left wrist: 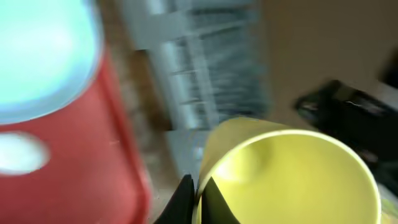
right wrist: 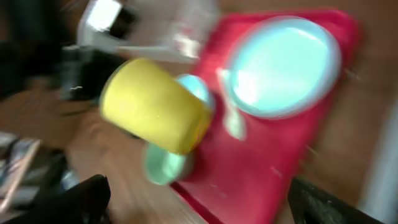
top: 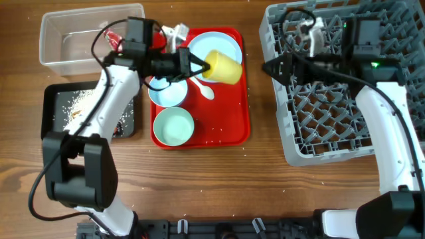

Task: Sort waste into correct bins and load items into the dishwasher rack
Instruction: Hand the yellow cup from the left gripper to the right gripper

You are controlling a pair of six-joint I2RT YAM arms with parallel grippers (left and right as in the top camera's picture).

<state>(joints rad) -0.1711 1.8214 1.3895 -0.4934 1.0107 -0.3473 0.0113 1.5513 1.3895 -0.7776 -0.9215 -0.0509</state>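
Observation:
My left gripper (top: 199,64) is shut on the rim of the small yellow cup (top: 223,67) and holds it on its side above the red serving tray (top: 232,123); the wrist view shows its fingers (left wrist: 200,198) pinching the cup wall (left wrist: 292,174). The pale blue plate (top: 214,46), a pale blue bowl (top: 167,91), a pale green bowl (top: 174,126) and the white spoon (top: 206,90) lie on the tray. My right gripper (top: 273,68) is open and empty at the grey dishwasher rack's (top: 332,119) left edge. Its view shows the cup (right wrist: 155,106) and plate (right wrist: 283,65).
The clear tub (top: 73,40) stands at the back left with a red-and-white wrapper (top: 116,41) at its right end. The black tray (top: 83,109) in front of it holds rice grains. Bare wood lies between the red tray and the rack.

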